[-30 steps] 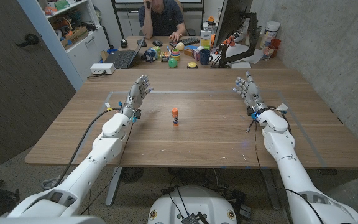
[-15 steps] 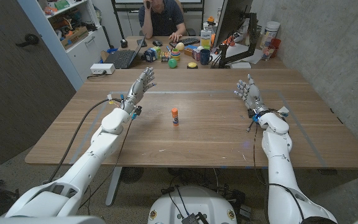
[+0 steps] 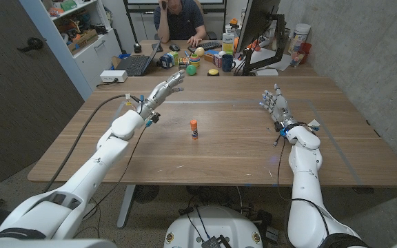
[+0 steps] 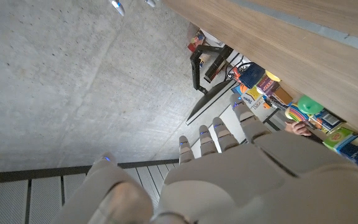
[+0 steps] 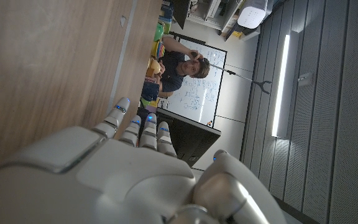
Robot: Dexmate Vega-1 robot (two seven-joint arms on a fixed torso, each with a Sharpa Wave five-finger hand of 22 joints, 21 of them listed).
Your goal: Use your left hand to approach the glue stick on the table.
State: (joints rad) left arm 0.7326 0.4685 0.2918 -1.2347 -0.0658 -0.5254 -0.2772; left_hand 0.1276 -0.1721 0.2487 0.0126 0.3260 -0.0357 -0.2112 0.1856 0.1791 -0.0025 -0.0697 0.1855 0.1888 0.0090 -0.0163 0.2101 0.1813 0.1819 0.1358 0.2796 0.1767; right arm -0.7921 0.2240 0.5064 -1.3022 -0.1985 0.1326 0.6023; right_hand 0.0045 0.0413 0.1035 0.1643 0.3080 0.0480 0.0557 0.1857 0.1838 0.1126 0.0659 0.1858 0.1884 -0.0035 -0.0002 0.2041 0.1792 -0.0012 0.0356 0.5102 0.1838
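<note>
The glue stick point(image 3: 194, 128) stands upright near the middle of the wooden tabletop point(image 3: 240, 148), orange cap on top. In the head view the left hand point(image 3: 164, 89) hangs above the tabletop's far left part, fingers spread and holding nothing, well apart from the glue stick. The right hand point(image 3: 275, 105) stands at the far right side, fingers apart, empty as well. The left wrist view looks past the left hand point(image 4: 229, 168) to a concrete wall and a cluttered desk point(image 4: 303, 115). The right wrist view adds a person point(image 5: 182, 62) seated beyond the tabletop's far edge.
</note>
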